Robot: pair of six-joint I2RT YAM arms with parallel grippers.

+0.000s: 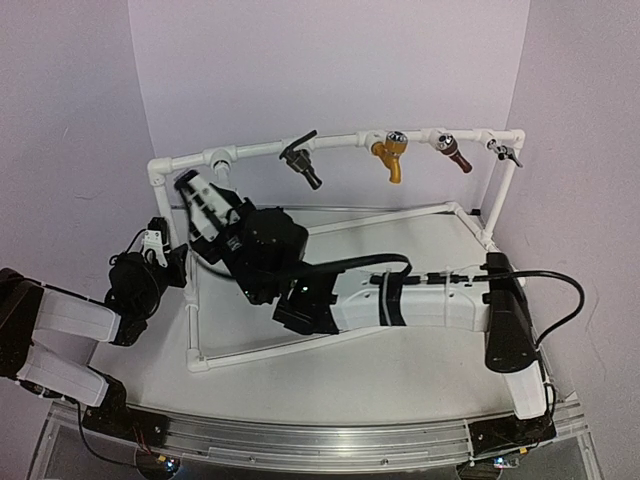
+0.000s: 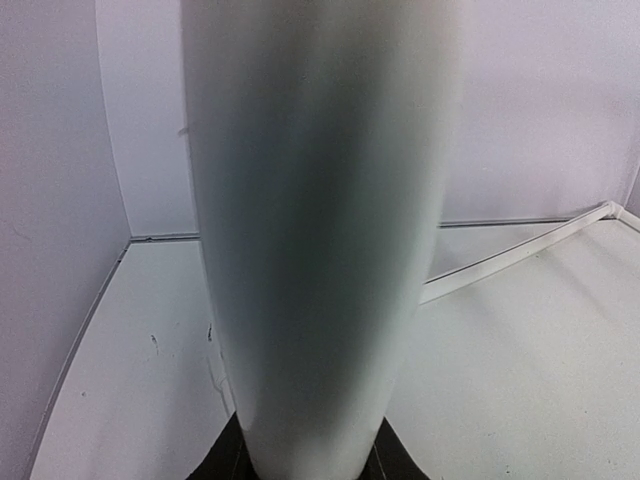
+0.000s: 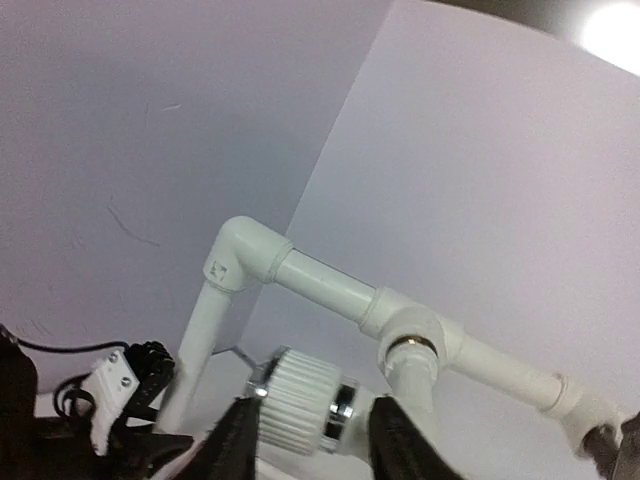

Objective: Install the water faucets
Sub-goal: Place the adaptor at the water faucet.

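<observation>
White walls; at the tee (image 3: 415, 335) my right pincer (image 3: 314, 410) is empty, short of the white faucet's ribbed knob: light, stiff plastic, probably.

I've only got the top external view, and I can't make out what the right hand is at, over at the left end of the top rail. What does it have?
Observer: The right wrist view shows the right hand empty and partly open, the white faucet with its ribbed knob beyond the fingertips.
Operator: Is the faucet at the fitting?
Observer: Yes. Its stem runs up into the tee, with a metal ring showing at the joint. I cannot tell how far in it is.
Operator: And the other arm?
Observer: The left hand has a white upright pipe between its fingers, and the pipe fills that wrist view.
</observation>
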